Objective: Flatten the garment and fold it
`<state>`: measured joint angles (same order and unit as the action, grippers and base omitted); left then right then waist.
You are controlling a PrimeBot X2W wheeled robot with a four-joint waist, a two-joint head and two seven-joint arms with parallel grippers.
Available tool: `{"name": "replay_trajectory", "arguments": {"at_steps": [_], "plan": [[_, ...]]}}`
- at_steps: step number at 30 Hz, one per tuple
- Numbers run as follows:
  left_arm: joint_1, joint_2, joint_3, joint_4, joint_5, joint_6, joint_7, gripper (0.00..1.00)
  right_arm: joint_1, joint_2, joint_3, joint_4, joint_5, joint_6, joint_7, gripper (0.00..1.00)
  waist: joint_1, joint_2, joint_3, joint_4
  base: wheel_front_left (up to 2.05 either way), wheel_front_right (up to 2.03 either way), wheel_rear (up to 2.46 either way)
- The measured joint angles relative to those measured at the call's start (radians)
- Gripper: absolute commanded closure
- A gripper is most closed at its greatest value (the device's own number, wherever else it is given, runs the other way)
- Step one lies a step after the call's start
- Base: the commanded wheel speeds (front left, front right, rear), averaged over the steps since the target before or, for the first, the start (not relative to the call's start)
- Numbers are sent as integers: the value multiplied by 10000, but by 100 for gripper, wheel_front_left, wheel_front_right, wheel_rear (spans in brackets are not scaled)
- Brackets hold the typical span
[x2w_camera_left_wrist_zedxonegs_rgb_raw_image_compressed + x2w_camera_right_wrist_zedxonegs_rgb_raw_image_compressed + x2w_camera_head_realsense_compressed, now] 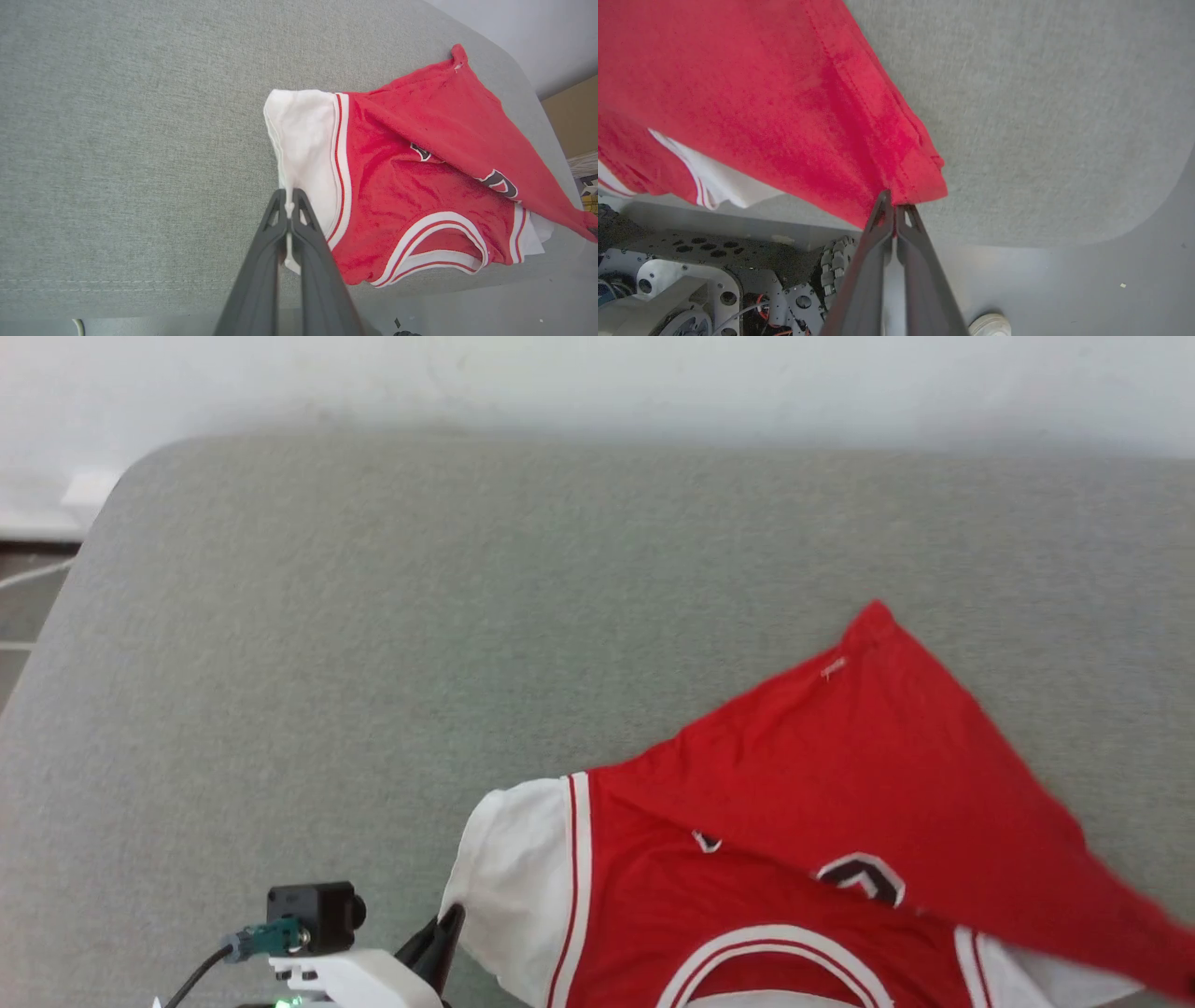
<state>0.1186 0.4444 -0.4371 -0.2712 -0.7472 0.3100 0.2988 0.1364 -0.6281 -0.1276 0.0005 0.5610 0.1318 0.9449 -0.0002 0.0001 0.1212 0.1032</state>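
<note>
The garment (822, 803) is a red jersey with white side panels and striped trim, lying partly folded over itself at the near right of the grey table (373, 663). In the left wrist view my left gripper (290, 198) is shut on the white panel edge of the garment (397, 186). Its dark fingers (439, 938) show at the bottom of the head view beside the white panel. In the right wrist view my right gripper (893, 203) is shut on a red hem corner of the garment (761, 102), lifted off the table edge.
The grey fabric table top (117, 140) stretches bare to the left and far side, ending at a white wall (597, 383). Below the near edge are the grey floor (1064, 289) and my wheeled base (691, 270).
</note>
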Motion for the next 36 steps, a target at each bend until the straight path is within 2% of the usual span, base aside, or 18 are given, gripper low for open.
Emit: {"name": "replay_trajectory", "arguments": {"at_steps": [2,5,6,7,11,16,21,27,36], "plan": [[36,-4,-2,61,0,0,-12,100,440,483,-88,-180,-186,0,69,100,0,0,-171,-155,0,0,0],[35,-10,-8,86,-2,-2,-13,100,755,844,-90,-307,-426,0,59,100,0,0,-381,-306,0,0,0],[28,-10,-10,88,-2,-2,-15,100,752,920,-123,-349,-516,0,-61,75,0,0,-433,-335,0,0,0],[25,-10,-10,88,-2,-2,-36,100,732,951,-146,-397,-589,0,-119,0,0,0,-471,-350,0,0,0],[-10,-12,-36,102,2,-4,-88,100,566,851,-203,-767,-573,0,-48,0,1,0,-512,-241,0,0,0],[-119,-42,-119,67,84,-4,-119,100,-664,355,-44,-1593,-293,0,-67,0,2,0,-372,56,0,0,0],[-474,-247,-339,-38,213,-29,-176,100,-2230,-59,834,-1661,-263,0,-52,0,3,0,-33,416,0,0,0],[-1005,-681,-736,0,301,-215,-293,100,-4306,-506,2431,-763,-600,0,13,0,4,0,626,949,0,0,0],[-1510,-1256,-1137,418,362,-608,-587,100,-6480,-1104,4165,1538,-1198,0,42,0,6,0,1631,2032,0,0,0]]}}
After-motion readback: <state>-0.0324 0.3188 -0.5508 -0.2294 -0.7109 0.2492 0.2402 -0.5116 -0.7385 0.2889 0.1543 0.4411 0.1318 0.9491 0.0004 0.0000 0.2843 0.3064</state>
